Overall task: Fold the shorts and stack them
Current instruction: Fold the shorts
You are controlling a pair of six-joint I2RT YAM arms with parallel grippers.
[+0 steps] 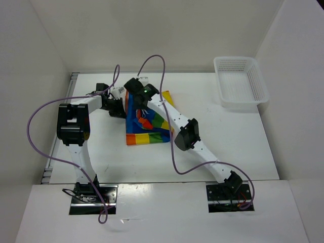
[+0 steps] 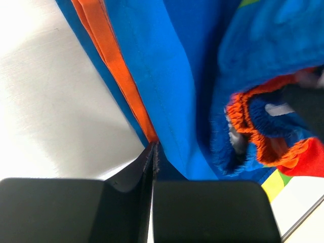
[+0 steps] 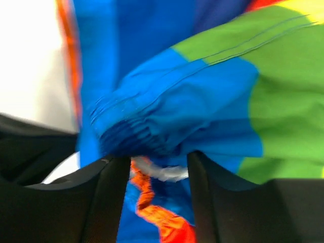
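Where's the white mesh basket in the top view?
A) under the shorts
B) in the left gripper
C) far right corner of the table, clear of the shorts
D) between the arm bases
C: the top view shows the white mesh basket at the far right corner of the table, well apart from the shorts at mid-table.

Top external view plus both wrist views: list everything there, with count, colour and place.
rainbow-striped soft fabric shorts: one; blue, red, orange, yellow, green; middle of the table, bunched.
white plastic mesh basket: one; white; far right corner, apart from the shorts.
table: one; white; under everything.
purple cables: two; purple; looping along the arms.
left gripper: one; black; pinched shut on the shorts' orange-trimmed edge.
right gripper: one; black; closing on the bunched blue waistband.
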